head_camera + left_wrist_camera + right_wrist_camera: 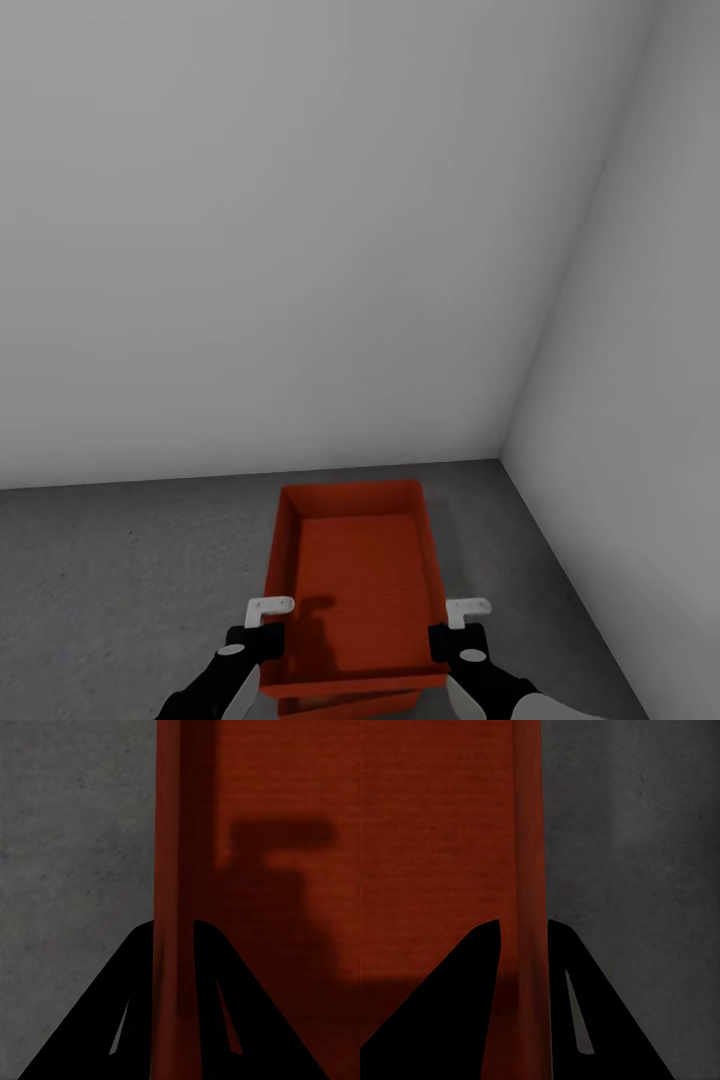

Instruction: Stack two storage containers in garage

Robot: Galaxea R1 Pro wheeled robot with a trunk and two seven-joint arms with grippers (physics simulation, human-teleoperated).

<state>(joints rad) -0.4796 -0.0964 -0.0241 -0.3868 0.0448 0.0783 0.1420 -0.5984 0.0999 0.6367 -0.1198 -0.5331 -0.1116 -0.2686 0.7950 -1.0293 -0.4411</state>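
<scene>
In the head view, an orange-red storage container point(355, 580) sits in the corner of the garage, over the dark grey concrete floor point(120, 580), with pale grey walls point(300, 220) behind and to the right. Under its near edge a second orange-red rim point(350, 704) shows, the lower container, so the upper bin lies on top of it; whether it rests fully I cannot tell. The left pincer point(262, 640) is pinching the upper container's left wall, and the right pincer point(455, 640) is pinching its right wall. In the left wrist view the dark fingers point(135, 1005) straddle the thin red wall point(174, 870), one each side. The right wrist view shows the same: fingers point(472, 1005) closed around the wall point(531, 870), floor beside it.
</scene>
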